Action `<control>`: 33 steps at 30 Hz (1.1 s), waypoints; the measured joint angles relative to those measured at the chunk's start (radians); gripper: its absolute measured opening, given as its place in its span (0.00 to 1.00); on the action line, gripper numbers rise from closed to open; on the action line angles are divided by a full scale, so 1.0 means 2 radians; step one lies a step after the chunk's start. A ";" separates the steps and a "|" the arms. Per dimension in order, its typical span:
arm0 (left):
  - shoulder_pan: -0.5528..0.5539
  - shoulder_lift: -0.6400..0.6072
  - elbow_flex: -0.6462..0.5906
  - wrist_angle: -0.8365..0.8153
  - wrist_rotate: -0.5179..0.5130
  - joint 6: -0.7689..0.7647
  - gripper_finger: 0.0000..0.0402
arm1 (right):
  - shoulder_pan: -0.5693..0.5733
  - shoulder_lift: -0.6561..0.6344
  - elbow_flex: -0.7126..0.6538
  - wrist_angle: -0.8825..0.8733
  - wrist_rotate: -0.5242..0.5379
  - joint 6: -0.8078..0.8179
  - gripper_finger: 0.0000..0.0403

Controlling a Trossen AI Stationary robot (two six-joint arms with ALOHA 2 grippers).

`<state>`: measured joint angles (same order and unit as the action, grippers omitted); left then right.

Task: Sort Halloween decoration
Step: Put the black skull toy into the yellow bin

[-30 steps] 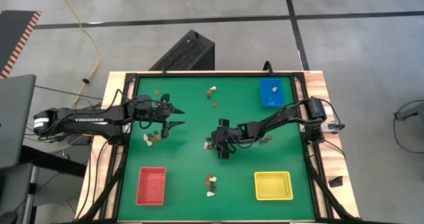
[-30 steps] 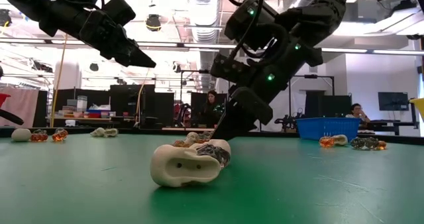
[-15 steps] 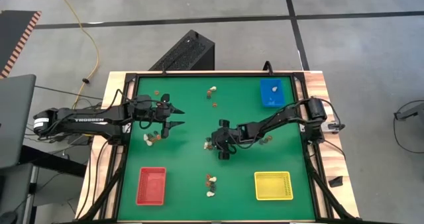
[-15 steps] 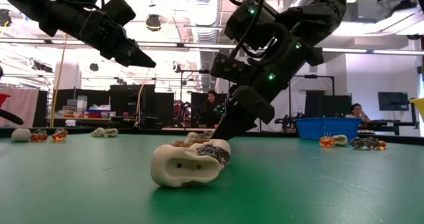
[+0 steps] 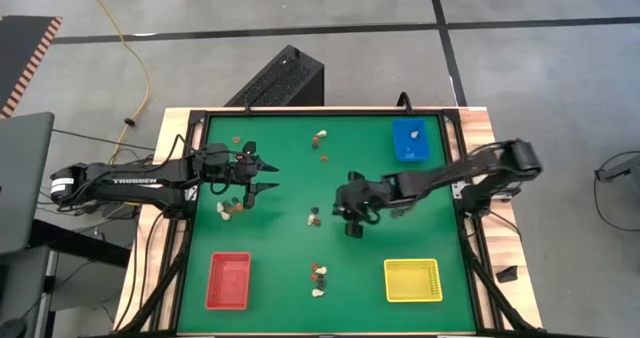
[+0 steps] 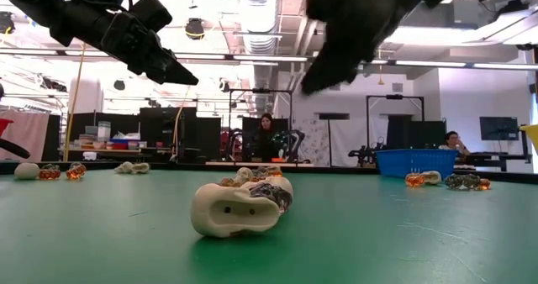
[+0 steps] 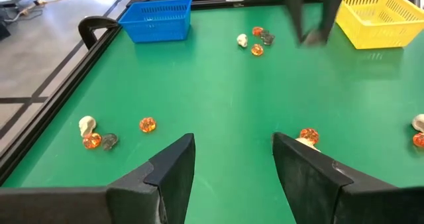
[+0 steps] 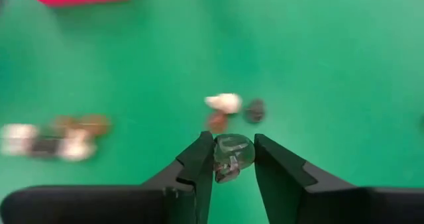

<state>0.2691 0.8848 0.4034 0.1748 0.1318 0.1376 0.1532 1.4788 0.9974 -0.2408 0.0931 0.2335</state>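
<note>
Right claw (image 8: 233,168) is gripping a dark grey trinket (image 8: 232,153) between its fingertips, lifted clear of the green desk (image 5: 290,203). In the high view the right claw (image 5: 353,213) is hanging over the desk's middle, between the blue tray (image 5: 408,139) and the red tray (image 5: 228,280), nearer the blue one. The low view shows it only as a dark blur near the ceiling lights.

Left claw (image 5: 258,177) is hovering above the desk on the side away from the blue tray, fingers spread wide and holding nothing. The left wrist view shows the gap between its fingers (image 7: 173,168) with bare green beneath.

Other trinkets are lying on the desk in loose clusters:
- a small cluster (image 5: 314,217) just beside the right claw, on the side away from the blue tray;
- a cluster (image 5: 230,208) near the left claw, on its red-tray side;
- a group of four level with the blue tray, well apart from it;
- a group (image 5: 317,274) between the red tray and the yellow tray (image 5: 412,279);
- a few (image 5: 398,212) under the right arm, toward the blue tray.

A whitish piece (image 5: 413,133) is sitting inside the blue tray.

Low view: a cream trinket (image 6: 233,210) is lying closest, touching a dark one (image 6: 271,195).
</note>
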 joint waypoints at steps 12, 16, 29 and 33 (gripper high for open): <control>0.000 0.000 0.000 0.002 0.001 -0.012 0.48 | 0.184 -0.105 0.000 -0.137 0.025 0.303 0.32; -0.006 0.000 -0.001 -0.003 0.008 -0.047 0.48 | 0.246 -0.092 0.000 -0.198 0.051 0.426 0.32; -0.106 0.000 -0.026 0.013 -0.008 -0.120 0.48 | 0.320 -0.004 0.000 -0.254 0.007 0.583 0.32; -0.137 0.000 -0.026 0.020 -0.048 -0.122 0.48 | 0.324 0.017 0.000 -0.255 -0.011 0.600 0.32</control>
<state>-0.0051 0.8852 0.3523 0.2143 0.0349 -0.1070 0.8013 1.5129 0.9966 -0.7506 0.0716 1.4329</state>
